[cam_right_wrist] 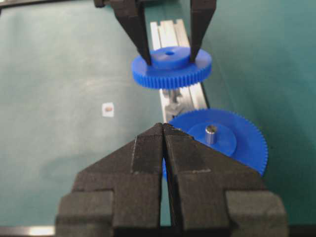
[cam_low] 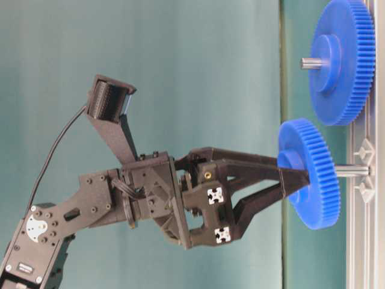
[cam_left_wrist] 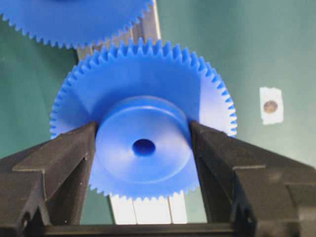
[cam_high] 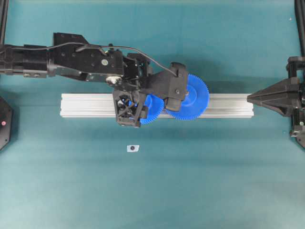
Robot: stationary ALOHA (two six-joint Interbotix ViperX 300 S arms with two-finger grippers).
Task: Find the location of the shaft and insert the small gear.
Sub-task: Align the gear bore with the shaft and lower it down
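My left gripper is shut on the raised hub of the small gear, a bright blue toothed wheel with an empty dark centre hole. It holds the gear tilted over the aluminium rail. In the table-level view the silvery shaft stands out from the rail and meets the back of the small gear. I cannot tell whether its tip is inside the hole. The right wrist view shows the shaft just under the gear. My right gripper is shut and empty, at the rail's right end.
A larger blue gear sits on the rail right beside the small one, with a grey pin tip through its hub. A small white sticker with a dark dot lies on the teal mat in front of the rail.
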